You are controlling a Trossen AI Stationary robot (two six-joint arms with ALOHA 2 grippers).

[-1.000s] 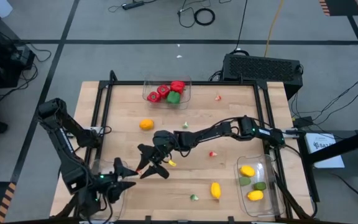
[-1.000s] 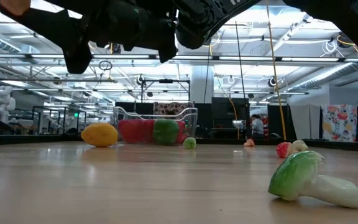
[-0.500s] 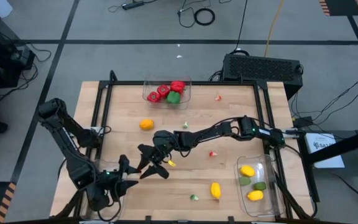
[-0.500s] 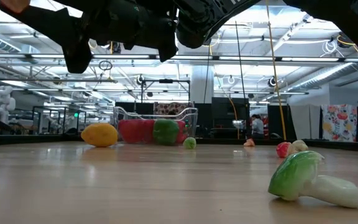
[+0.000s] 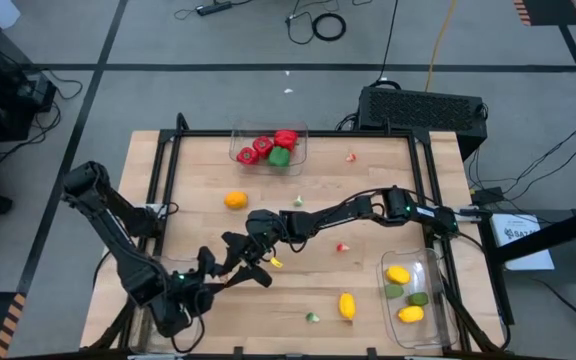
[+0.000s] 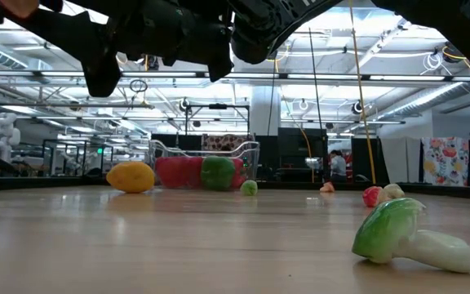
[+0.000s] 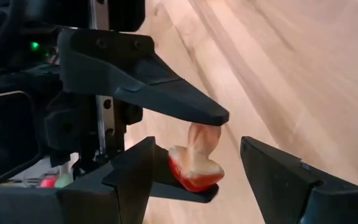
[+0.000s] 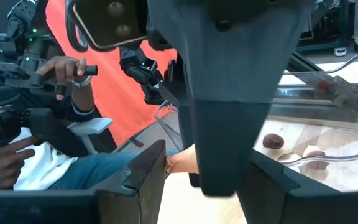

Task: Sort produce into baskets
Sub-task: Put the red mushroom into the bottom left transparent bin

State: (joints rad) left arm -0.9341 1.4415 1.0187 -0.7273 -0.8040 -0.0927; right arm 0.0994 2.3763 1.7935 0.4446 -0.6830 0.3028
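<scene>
Left wrist view shows my right gripper pinching a small, light, slippery red-and-white toy bit for my spread left gripper to take.

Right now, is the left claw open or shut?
Open. The left claw has its fingers spread apart on either side of the red-white bit, which the right claw pinches.

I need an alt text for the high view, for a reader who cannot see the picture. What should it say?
Seen from above, the left gripper and the right gripper meet near the middle of a wooden table. Peppers fill a clear basket at the far edge; lemons and limes fill another basket at the right. An orange and a lemon lie loose.
</scene>
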